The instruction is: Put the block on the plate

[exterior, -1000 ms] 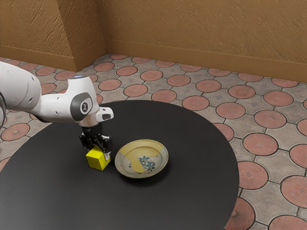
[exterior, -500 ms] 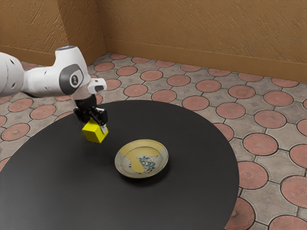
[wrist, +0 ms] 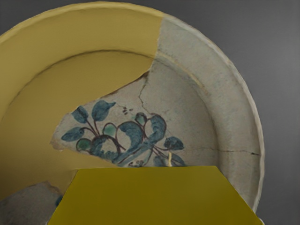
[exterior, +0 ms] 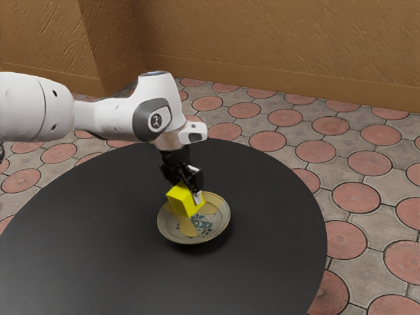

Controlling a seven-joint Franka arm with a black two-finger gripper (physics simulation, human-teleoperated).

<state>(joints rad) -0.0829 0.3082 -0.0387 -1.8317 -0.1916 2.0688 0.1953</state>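
Well, jaws grip block (exterior: 184, 201) over plate (exterior: 215, 227); arm emblem (exterior: 157, 122) unreadable.

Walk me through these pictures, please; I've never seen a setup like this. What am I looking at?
The machine is one robot arm with a two-finger gripper at its end. The exterior view is taken from the arm's side, with the arm coming in from that view's left. The wrist view comes from a camera on the arm's hand, looking onto the plate; the large yellow shape at its lower edge is the block. On the dark round table lies the patterned plate. The gripper holds the block over the plate.
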